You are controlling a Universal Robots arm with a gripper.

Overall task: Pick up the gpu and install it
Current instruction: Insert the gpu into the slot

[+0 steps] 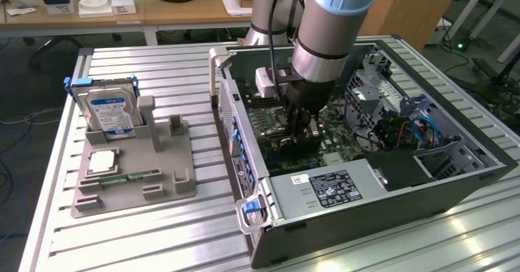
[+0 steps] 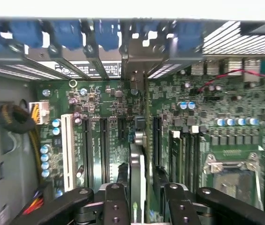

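Reaching down from above into the open computer case (image 1: pixel 382 199), which lies on its side along the worktop (image 1: pixel 162 235) edge at the exterior view's right. Deep inside the case, the pincer (image 1: pixel 298 131), part open around the gpu (image 1: pixel 299 143). In the wrist view, the pincer (image 2: pixel 146 201) with one dark finger (image 2: pixel 116 204) on each side of the gpu (image 2: pixel 137 176), not pressing on its two flat faces. Seen edge-on there, as a thin upright strip with a pale side. Low over the green board (image 2: pixel 109 122), in line with the long dark slots (image 2: pixel 103 145) and just beside a white slot (image 2: pixel 67 150). Cannot tell if touching the board or not. Above the slots, a row of blue clips (image 2: pixel 66 35) along the case wall. Off to one side of the board, a silver chip socket (image 2: pixel 228 164). Near the worktop edge at the exterior view's left, well apart from the case, a grey holder (image 1: pixel 162 168). Standing up at its far end, a silver hard drive (image 1: pixel 109 111) with a blue and white label. Lying flat closer in, a small square chip (image 1: pixel 101 161) and a narrow green memory stick (image 1: pixel 123 179).
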